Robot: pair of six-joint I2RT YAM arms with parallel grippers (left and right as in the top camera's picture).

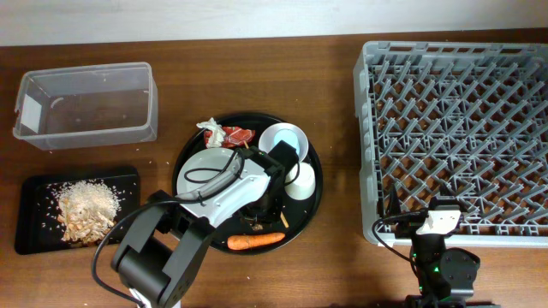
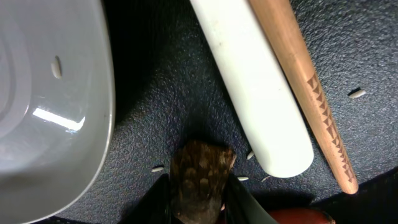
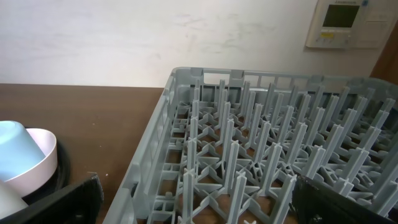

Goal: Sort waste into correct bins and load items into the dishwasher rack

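Note:
My left gripper (image 1: 267, 214) is low over the round black tray (image 1: 312, 205), its jaws (image 2: 200, 208) shut on a brown speckled scrap (image 2: 202, 174). Beside it in the left wrist view lie the white plate (image 2: 43, 93), the white fork handle (image 2: 255, 87), a wooden chopstick (image 2: 305, 81) and the carrot's end (image 2: 298, 218). The overhead view shows the plate (image 1: 201, 167), the bowl (image 1: 278, 135) holding the blue cup (image 1: 288, 151), the small white cup (image 1: 300, 180), the carrot (image 1: 255, 241), the wrapper (image 1: 241, 137) and the tissue (image 1: 212, 129). My right gripper (image 1: 425, 216) (image 3: 205, 202) is open and empty at the grey rack's (image 1: 454, 128) (image 3: 249, 155) front left corner.
The clear tub (image 1: 86, 107) stands at the back left and holds only a few crumbs. The shallow black tray (image 1: 34, 188) in front of it holds a heap of rice scraps (image 1: 86, 210). The bowl (image 3: 43, 162) and blue cup (image 3: 12, 149) show left of the rack.

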